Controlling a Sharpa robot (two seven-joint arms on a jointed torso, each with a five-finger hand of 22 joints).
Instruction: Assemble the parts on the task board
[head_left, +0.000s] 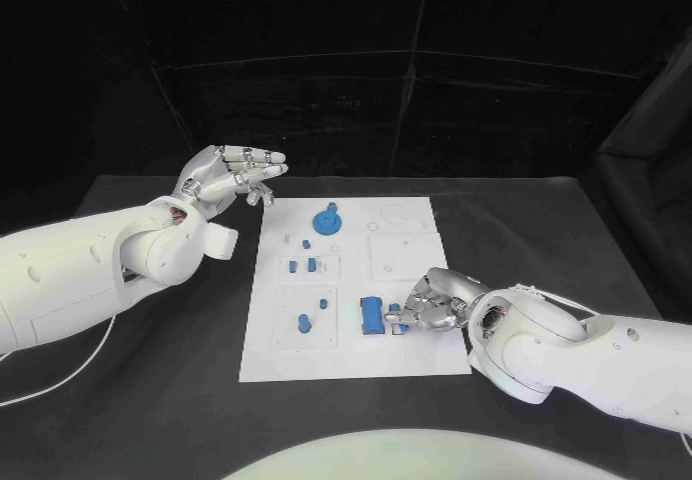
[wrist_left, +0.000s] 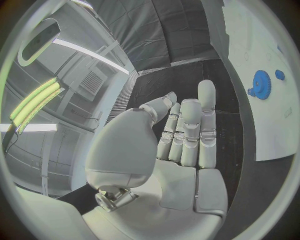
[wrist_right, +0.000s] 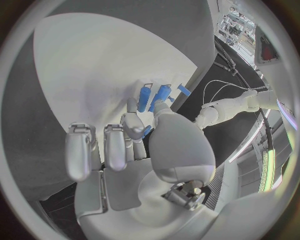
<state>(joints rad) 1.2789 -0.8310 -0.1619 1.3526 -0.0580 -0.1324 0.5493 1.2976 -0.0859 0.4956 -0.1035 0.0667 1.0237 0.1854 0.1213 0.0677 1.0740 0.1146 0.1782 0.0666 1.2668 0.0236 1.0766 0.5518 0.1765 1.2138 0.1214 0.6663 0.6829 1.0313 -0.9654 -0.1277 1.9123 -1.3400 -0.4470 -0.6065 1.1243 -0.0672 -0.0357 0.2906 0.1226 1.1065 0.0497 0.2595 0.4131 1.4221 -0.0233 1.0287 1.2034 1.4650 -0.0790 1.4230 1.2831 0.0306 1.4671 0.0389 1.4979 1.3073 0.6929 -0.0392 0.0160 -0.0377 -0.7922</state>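
One white task board (head_left: 346, 300), one blue gear (head_left: 327, 220), roughly seven other small blue parts (head_left: 372, 316) on it, exact count uncertain, two hands, left hand (head_left: 231, 177), right hand (head_left: 430, 303)

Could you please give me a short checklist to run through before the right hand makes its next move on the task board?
1. Right hand at the board's near right parts: ok.
2. Small blue part at its fingertips, firmly held: cannot tell.
3. Blue rectangular block lying flat beside it: ok.
4. Left hand off the task board, holding nothing: ok.
5. Blue gear at the far end, out of the way: ok.
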